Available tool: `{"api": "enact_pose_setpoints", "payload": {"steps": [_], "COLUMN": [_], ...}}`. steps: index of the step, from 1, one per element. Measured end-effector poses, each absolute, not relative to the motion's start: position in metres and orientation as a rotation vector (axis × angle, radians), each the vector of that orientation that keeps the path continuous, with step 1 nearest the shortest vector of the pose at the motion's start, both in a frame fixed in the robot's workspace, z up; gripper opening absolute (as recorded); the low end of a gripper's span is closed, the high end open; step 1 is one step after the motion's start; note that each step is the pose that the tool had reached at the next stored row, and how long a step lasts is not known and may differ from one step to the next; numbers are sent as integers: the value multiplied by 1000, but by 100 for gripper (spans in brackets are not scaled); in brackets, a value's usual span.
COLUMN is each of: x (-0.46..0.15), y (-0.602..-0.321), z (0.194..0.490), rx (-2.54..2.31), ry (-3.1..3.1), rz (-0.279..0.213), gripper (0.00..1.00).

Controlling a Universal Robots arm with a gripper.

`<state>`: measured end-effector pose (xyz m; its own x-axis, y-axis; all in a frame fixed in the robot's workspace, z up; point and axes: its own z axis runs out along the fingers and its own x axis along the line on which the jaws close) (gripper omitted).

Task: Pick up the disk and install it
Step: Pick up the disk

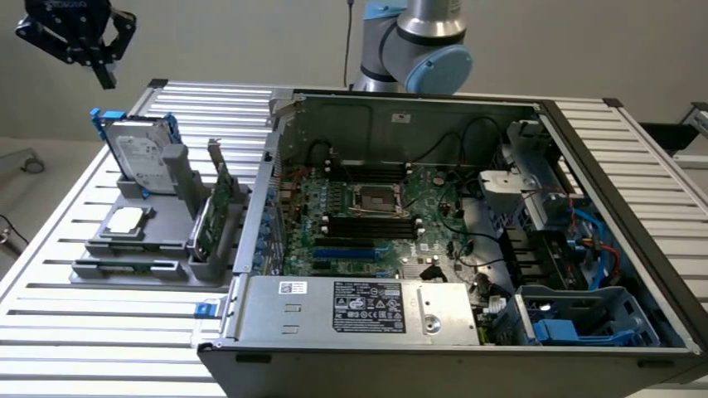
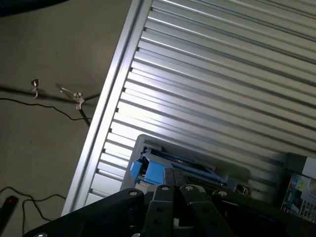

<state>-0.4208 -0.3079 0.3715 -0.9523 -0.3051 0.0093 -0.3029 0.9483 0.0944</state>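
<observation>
The labelled power supply (image 1: 366,308) of the uncovered computer case (image 1: 443,369) is seen closest, at six o'clock in the exterior view. The disk (image 1: 142,153) is stood upright in a grey rack (image 1: 133,269) on the slatted table (image 1: 66,332), at nine o'clock from the case. A green card (image 1: 221,195) is held upright in the same rack, at four o'clock from the disk. The gripper (image 1: 105,79) is hung in the air at eleven o'clock from the disk, clear of it. Its fingers are pressed together and nothing is held. In the wrist view, the disk's blue-framed edge is seen just beyond the fingertips.
</observation>
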Motion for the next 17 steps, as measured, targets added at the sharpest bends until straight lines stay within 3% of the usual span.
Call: {"api": "enact_pose_setpoints", "payload": {"steps": [17], "x": [-421], "y": [-308], "z": [372], "rx": [924], "ry": [-2960], "rz": [-132], "gripper": [11]}}
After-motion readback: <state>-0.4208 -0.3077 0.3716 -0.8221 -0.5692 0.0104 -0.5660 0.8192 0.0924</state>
